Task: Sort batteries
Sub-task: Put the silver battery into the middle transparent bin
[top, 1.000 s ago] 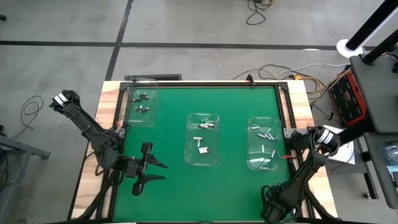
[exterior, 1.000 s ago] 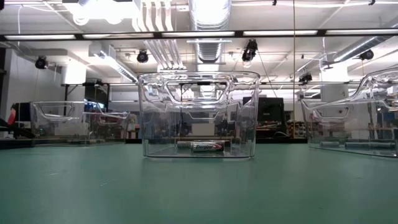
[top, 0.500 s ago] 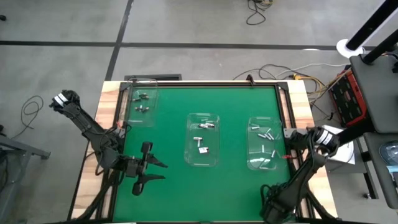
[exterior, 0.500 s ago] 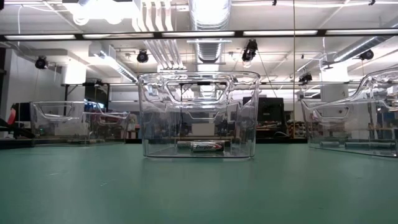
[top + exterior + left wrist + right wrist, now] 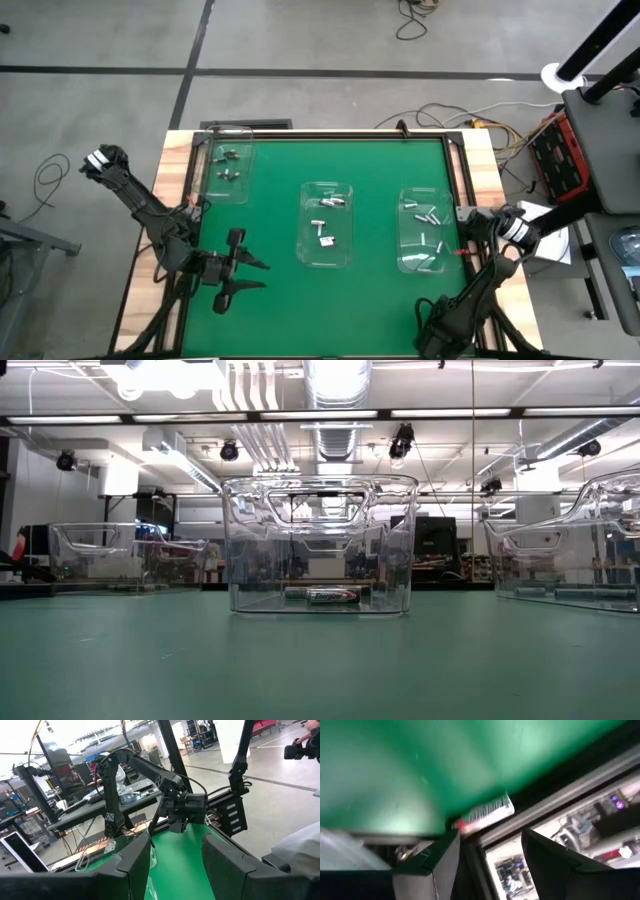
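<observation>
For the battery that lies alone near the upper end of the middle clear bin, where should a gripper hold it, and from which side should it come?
Probably from straight above: the middle bin has upright walls and an open top. That battery lies flat, its long axis across the bin, so the fingers should close across its middle, on the round sides. The left gripper is open and nearest.

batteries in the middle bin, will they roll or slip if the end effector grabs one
Probably both. The batteries look like small smooth metal cylinders lying on their sides, so a nudge would likely roll them. The shiny casing may slip between fingers. The middle bin walls should stop any that roll.
</observation>
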Controlling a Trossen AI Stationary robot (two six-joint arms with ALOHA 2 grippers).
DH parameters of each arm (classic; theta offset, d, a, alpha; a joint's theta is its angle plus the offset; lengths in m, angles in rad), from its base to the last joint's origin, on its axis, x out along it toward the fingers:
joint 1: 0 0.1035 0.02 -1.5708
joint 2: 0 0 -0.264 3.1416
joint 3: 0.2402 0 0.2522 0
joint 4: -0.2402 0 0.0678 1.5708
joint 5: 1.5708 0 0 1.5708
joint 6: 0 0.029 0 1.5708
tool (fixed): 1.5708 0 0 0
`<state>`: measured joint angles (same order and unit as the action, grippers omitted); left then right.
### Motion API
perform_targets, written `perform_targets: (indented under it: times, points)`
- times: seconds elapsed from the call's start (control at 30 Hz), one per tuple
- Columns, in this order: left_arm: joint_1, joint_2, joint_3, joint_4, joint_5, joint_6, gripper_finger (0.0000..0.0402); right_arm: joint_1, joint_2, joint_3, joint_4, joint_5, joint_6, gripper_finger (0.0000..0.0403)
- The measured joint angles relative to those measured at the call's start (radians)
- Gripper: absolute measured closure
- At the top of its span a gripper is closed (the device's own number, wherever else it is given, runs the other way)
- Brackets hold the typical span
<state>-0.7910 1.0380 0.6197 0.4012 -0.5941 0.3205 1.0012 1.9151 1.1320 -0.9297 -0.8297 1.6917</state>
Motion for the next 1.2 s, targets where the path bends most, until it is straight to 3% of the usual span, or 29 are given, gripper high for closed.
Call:
perform_targets:
  times: [0.2, 0.57, 0.8, 0.97, 1.2]
  points:
    - [0.0, 0.0, -0.001, -0.008, 0.0, -0.014, 0.0245, -0.012, 0.032, 0.015, 0.007, 0.015, -0.036, 0.0197]
    - [0.001, 0.0, -0.001, -0.007, 0.0, -0.015, 0.0245, -0.041, 0.005, 0.085, -0.04, 0.197, -0.031, 0.0197]
    - [0.001, 0.0, -0.001, -0.008, 0.0, -0.015, 0.0245, -0.038, -0.01, 0.12, -0.05, 0.195, 0.03, 0.0197]
    - [0.001, 0.0, -0.001, -0.016, 0.0, -0.015, 0.0245, -0.014, -0.013, 0.099, 0.08, 0.152, 0.103, 0.0197]
    - [0.001, 0.0, -0.001, -0.02, 0.0, -0.015, 0.0245, -0.009, -0.017, 0.032, 0.212, 0.209, 0.133, 0.02]
